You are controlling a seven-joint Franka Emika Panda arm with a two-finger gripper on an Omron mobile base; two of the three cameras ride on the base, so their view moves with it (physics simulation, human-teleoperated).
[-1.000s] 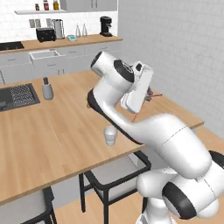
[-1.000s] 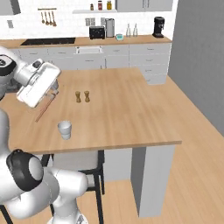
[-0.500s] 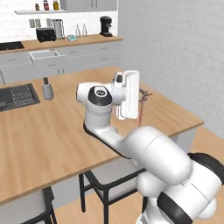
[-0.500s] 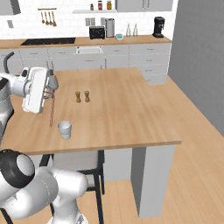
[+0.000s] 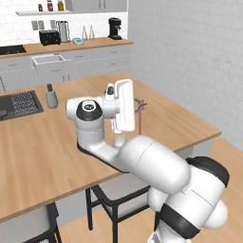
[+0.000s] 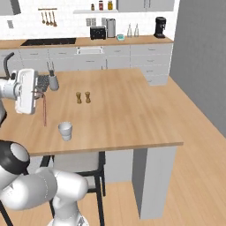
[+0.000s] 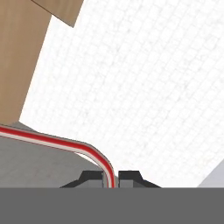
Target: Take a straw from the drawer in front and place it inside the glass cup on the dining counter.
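Straw (image 6: 44, 110), thin red, hangs roughly upright over the dining counter (image 6: 128, 114), top end pinched in the claw (image 6: 43, 94), lower end free above the wood, not touching it. In the hand view the straw (image 7: 65, 143) shows red with pale edges, bent, running from between the two dark fingertips (image 7: 127, 176) off to the left edge. Claw clenched on the straw, jaws nearly together. In the left base view the straw (image 5: 141, 121) hangs just right of the white hand, claw (image 5: 139, 103) at its top.

Glass cup (image 6: 65, 131), small, whitish, upright on the counter near the front edge, right of and below the straw's lower end, apart from it. Not touched.

Further out on the same counter: two small brown shakers (image 6: 83, 97) side by side mid-top, grey holder with dark utensils (image 5: 51, 97), dark sink (image 5: 19, 103) set into the top. Black-framed chair (image 5: 114, 199) tucked under the front edge.

Back wall counter (image 5: 71, 46): black hob (image 6: 46, 42), toaster (image 6: 97, 32), coffee machine (image 6: 159, 27), metal canister (image 6: 111, 28), hanging utensils (image 6: 47, 17), jars on shelf (image 6: 100, 5). No readable writing or labels anywhere.
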